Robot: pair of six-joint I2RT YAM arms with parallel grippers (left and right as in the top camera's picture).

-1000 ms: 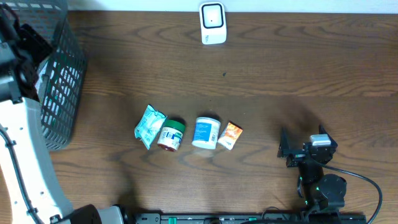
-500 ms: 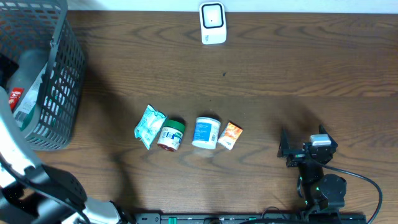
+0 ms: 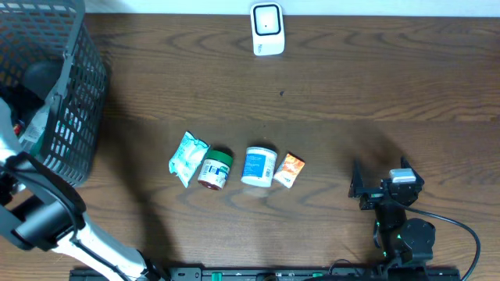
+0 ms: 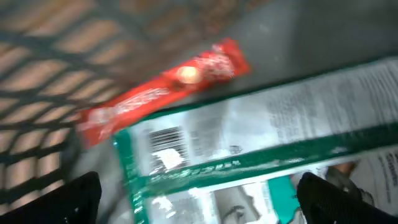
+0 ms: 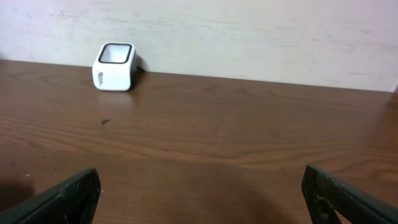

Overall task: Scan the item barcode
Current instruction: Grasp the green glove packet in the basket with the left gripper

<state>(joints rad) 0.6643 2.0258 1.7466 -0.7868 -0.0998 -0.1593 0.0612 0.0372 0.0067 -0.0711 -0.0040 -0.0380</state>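
Left jaws have just spread, reaching down empty towards the green-striped packet (image 4: pixel 261 134) in the basket (image 3: pixel 78 101) at ten o'clock; right jaws rest spread. That item has yet to be picked up; four more products (image 3: pixel 258 165) wait at centre.

Four small goods lie in one row near the middle of the table (image 3: pixel 351 94) — one teal pouch (image 3: pixel 187 158), one green-lidded jar (image 3: pixel 215 168), one white tub (image 3: pixel 258 166), one orange sachet (image 3: pixel 290 169). One white scanner (image 3: pixel 266 30) stands at the far edge. One mesh basket (image 3: pixel 74 94) sits at the left edge — in it at least one red wrapper (image 4: pixel 168 87) and one green-and-white packet (image 4: pixel 249 155).
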